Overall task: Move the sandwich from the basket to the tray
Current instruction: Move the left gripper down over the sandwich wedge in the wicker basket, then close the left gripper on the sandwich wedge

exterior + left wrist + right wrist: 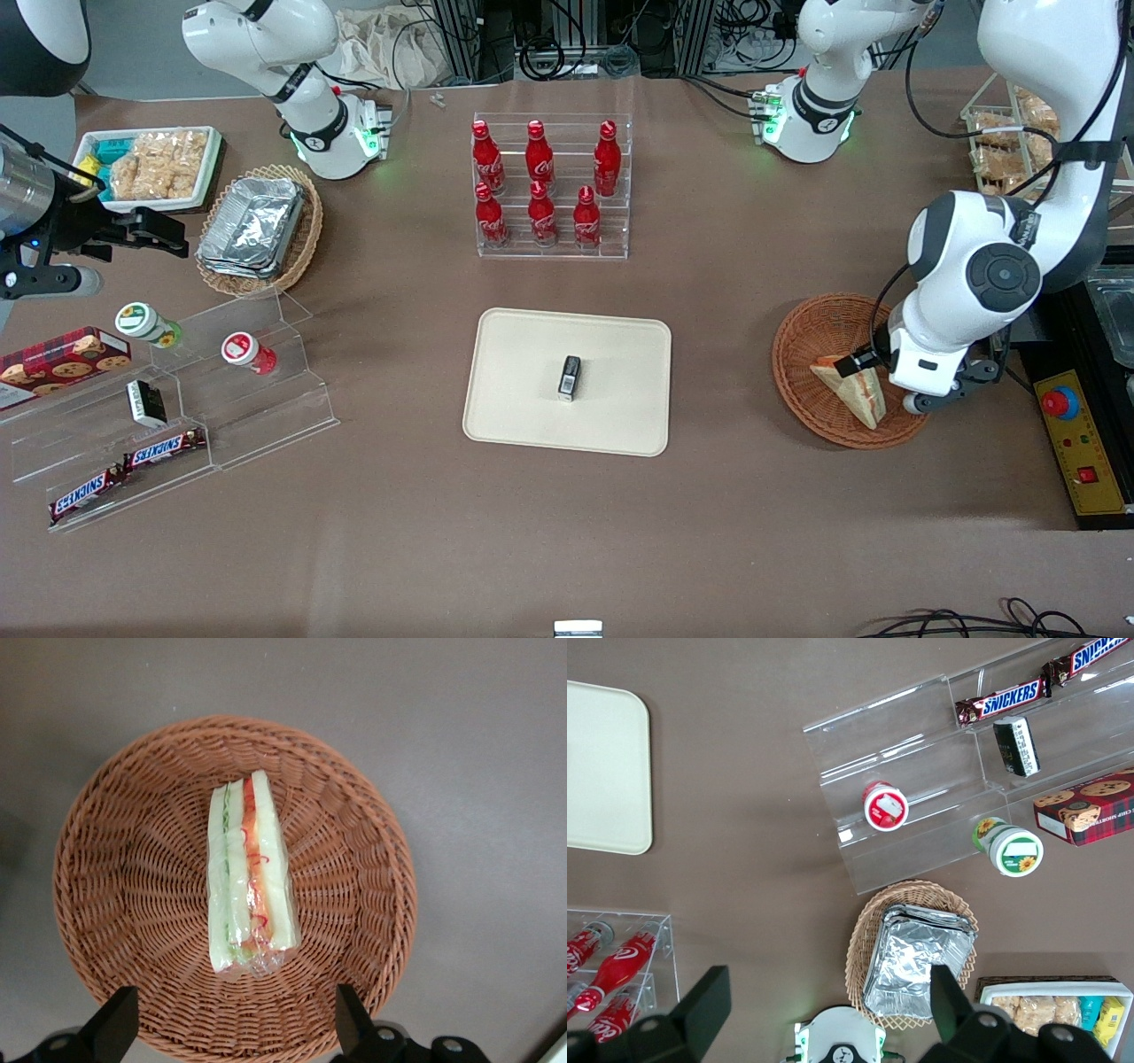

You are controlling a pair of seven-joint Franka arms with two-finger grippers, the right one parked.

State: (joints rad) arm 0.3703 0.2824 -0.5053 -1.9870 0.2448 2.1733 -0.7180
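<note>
- The sandwich [251, 877], a wrapped triangular wedge of pale white bread with red-orange and green filling along its edge, lies in the middle of the round, shallow, reddish-brown woven wicker basket [133, 859], resting on the weave and touched by nothing else.
- In the front view the sandwich [855, 387] shows on the basket [811, 354] floor, partly covered by the working arm's wrist.
- The left arm's two-finger gripper [232, 1028] hovers above the basket with its jaws spread wide and holding nothing; the dark fingertips [115, 1020] stand apart over the basket's rim, wider than the sandwich is thick.
- The step in hand looks like the approach to the grasp: the gripper is lined up over the basket but not yet down on the sandwich.
- The next move probably calls for centring over the wedge, lowering until the fingers straddle its two bread faces, and closing gently, since the soft bread and slick wrap could squash or slip.
- The flat cream-beige rectangular tray [523, 372] with rounded corners lies well apart, toward the table's middle, with a small dark upright packet [570, 378] standing on it; the set-down should aim for bare tray beside that packet.
</note>
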